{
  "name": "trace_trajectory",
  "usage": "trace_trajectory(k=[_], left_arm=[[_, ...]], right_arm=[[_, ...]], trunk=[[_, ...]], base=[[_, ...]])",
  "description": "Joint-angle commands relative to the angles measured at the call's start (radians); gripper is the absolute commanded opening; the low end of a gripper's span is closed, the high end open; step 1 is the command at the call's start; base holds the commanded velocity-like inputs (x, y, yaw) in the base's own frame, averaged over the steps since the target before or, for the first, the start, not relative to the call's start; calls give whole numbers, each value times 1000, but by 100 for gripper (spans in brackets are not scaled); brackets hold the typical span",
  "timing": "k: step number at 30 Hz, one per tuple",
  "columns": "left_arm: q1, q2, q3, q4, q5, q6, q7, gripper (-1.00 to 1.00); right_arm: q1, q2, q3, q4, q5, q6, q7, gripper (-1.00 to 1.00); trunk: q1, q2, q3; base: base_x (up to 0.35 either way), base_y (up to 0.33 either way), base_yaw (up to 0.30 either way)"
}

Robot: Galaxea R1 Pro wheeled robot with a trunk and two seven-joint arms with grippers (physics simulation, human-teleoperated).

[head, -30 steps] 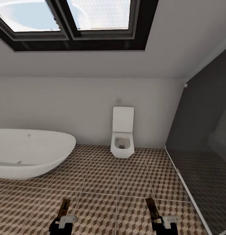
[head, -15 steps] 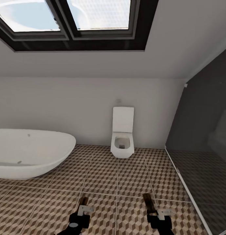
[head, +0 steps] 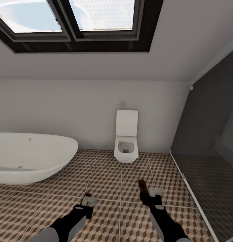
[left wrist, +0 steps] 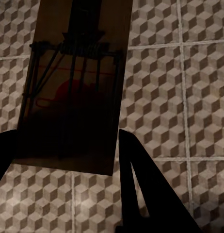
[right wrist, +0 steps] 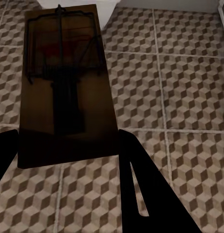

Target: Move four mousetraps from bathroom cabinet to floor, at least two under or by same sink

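Holding one small flat tan-brown wooden mousetrap [left wrist: 73,87] with dark wire parts and a red mark, clamped between the dark fingers of the left claw [head: 88,201], above the brown, beige and white cube-patterned tiled bathroom floor [head: 106,185]. Gripping a second such mousetrap [right wrist: 66,82] in the right claw [head: 145,192], fingers closed on its near end, board reaching forward from the claw over the same tiles. Seen from the head camera as thin dark slivers jutting ahead of each claw, the right one [head: 142,186] further forward than the left one [head: 87,195]. Kept well apart, left claw from right, with bare tile between. Faced, ahead of the right claw and slightly to its left, a square white wall-hung toilet [head: 125,141] against the pale wall. Flanked, ahead and to the left of the left claw, by an oval white bathtub [head: 32,156]. Bordered on the right of the right claw by a dark glass shower screen [head: 210,141]. Overhung by a black-framed skylight [head: 79,23] in the sloped ceiling
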Motion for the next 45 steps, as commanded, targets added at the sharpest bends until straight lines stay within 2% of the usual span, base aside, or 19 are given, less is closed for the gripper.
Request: trace_trajectory(k=[1,7,12,24,36,40,45], left_arm=[[-7,0,-7,-5,4,13,9,-100],[-18,-15,-10,-55,0,26,7,-100],[-19,-15,-15,-145,-2,30,9,-100],[-19,-14,-17,-164,-3,31,7,-100],[-19,-25,-21,-172,-4,28,5,-100],[-19,-26,-52,-200,-21,23,6,-100],[-19,-23,-58,-211,-25,-6,6,-100]], right_arm=[[-8,-1,4,-2,-2,18,-12,-100],[-21,-6,4,-7,-2,33,-20,-100],[-22,-7,5,-36,-2,32,-23,-100],[-23,-6,6,-62,-2,32,-24,-100],[-22,-1,14,-62,-2,32,-25,-100],[-22,-2,36,-62,-2,32,-25,-100],[-22,-2,40,-62,-2,32,-25,-100]], trunk=[[1,-2,-2],[1,-2,-2],[1,-2,-2],[1,-2,-2],[47,-86,-40],[62,-114,-52],[81,-149,-68]], base=[[0,0,0],[0,0,0],[0,0,0],[0,0,0],[0,0,0],[0,0,0],[0,0,0]])
